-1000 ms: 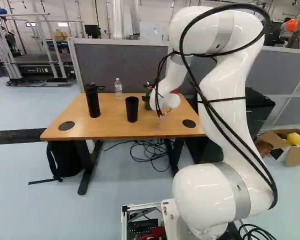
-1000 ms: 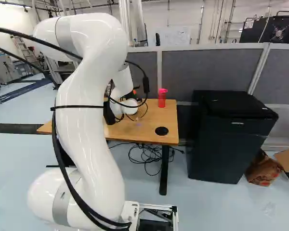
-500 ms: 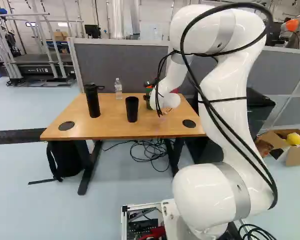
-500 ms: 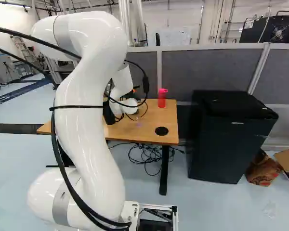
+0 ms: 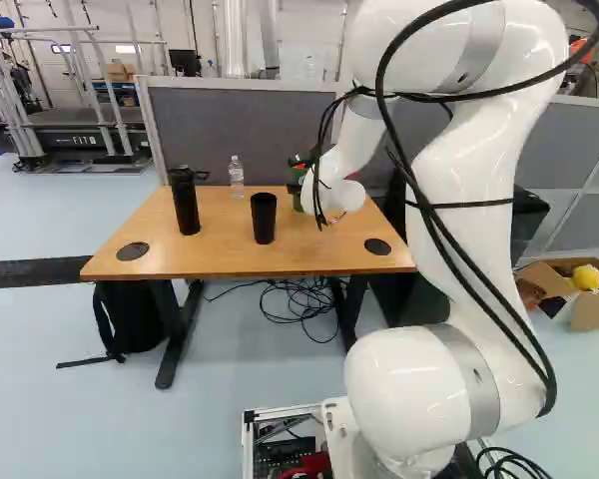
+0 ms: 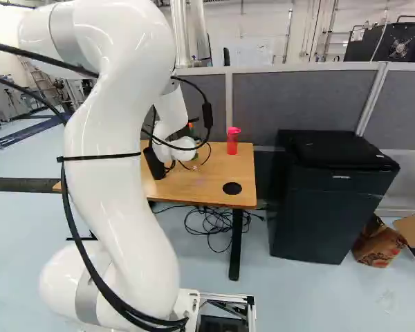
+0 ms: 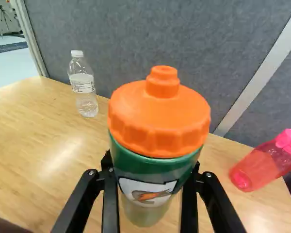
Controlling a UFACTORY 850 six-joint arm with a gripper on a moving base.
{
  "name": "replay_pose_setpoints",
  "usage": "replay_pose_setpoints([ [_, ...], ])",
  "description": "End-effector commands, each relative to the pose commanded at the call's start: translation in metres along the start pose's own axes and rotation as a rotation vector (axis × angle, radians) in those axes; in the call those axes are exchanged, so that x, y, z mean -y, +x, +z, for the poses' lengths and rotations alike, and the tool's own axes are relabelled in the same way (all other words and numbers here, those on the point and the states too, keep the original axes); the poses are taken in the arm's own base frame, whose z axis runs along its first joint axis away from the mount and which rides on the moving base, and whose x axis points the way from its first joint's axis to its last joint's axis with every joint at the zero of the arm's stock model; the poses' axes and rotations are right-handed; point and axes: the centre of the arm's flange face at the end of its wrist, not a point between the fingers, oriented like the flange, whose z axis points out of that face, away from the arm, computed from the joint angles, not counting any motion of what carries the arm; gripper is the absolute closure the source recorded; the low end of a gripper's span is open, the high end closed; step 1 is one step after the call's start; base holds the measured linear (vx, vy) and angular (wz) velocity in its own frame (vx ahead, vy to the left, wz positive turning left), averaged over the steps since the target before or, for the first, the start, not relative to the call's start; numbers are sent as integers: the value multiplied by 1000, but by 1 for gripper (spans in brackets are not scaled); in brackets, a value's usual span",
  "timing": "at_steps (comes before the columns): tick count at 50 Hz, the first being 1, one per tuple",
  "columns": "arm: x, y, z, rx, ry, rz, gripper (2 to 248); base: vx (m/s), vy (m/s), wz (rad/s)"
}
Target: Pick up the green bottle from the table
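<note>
While snug between the jaws, green bottle (image 7: 153,167), contents unclear.

In the left base view, pale blue floor (image 5: 270,379) spreads at six o'clock, a treadmill (image 5: 80,137) stands at ten, a grey partition (image 5: 245,125) at twelve.

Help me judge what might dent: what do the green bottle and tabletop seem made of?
Green bottle: probably smooth plastic, since its lower wall looks translucent. Its orange lid: likely matte moulded plastic, by the scalloped side. Tabletop: wood grain with satin sheen; real wood or laminate.
</note>
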Motion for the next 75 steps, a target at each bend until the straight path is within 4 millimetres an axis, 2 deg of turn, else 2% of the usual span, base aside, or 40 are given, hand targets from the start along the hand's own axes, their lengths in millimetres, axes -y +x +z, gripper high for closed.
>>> replay_pose_setpoints([
  [47, 9, 34, -83, -70, -61, 26, 137, 0, 0, 0],
  [75, 12, 47, -127, -85, -107, 51, 137, 0, 0, 0],
])
